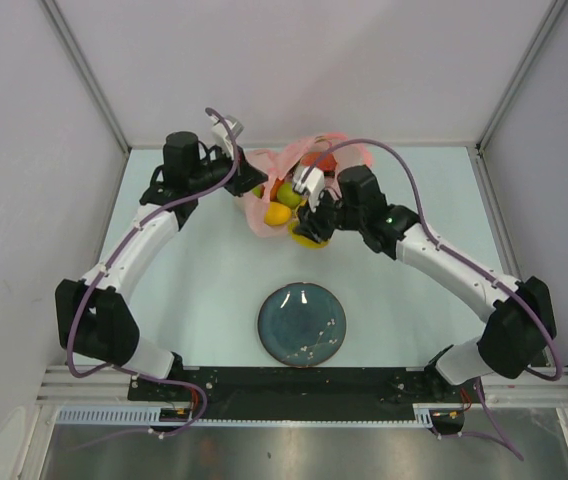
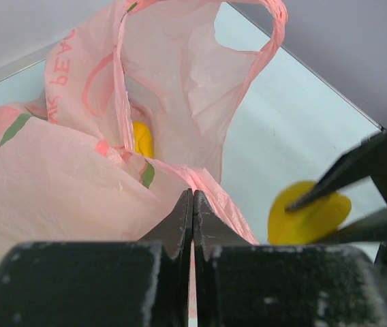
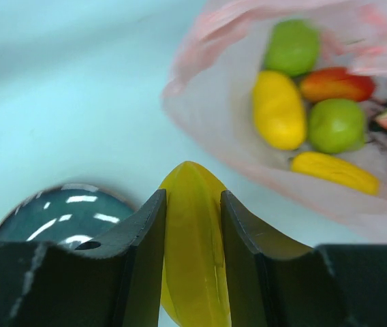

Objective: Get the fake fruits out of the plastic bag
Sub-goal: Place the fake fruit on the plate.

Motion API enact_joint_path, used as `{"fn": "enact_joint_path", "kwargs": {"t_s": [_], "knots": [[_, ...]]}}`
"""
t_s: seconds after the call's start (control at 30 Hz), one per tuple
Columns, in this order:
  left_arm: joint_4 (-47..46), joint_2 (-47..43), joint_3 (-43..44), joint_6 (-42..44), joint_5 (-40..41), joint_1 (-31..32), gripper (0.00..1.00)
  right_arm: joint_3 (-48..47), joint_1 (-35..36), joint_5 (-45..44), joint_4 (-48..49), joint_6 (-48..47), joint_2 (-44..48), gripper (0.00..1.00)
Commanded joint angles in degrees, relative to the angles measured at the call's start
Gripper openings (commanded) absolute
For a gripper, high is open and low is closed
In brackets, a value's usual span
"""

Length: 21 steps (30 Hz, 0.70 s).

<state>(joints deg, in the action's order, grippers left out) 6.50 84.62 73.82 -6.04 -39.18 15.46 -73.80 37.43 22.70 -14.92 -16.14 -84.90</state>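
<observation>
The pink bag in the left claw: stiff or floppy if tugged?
Probably floppy: the pink plastic bag is thin and crinkles into folds where the left claw pinches it. Likely light itself; the fruits inside seem to anchor it. Tugged, those rounded fruits might roll out.

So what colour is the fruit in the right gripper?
Yellow. The fruit shows best in the right wrist view.

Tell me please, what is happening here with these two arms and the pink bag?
The left gripper is shut on an edge of the plastic bag, holding it in place. The right gripper is closed on a yellow fruit just outside the bag's mouth. Several fruits are still inside: green, yellow and red ones. The dark plate sits apart from the bag, on the near side.
</observation>
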Motion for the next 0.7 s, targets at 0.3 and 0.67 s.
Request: {"fn": "enact_joint_path", "kwargs": {"t_s": [0.3, 0.67], "knots": [[-1.7, -6.2, -4.4, 0.9, 0.4, 1.8, 0.0, 11.0, 8.2, 2.4, 4.0, -13.4, -2.2, 0.19], [-0.2, -7.5, -4.8, 1.1, 0.6, 1.8, 0.0, 11.6, 13.8, 5.0, 6.7, -9.3, -7.5, 0.19]]}}
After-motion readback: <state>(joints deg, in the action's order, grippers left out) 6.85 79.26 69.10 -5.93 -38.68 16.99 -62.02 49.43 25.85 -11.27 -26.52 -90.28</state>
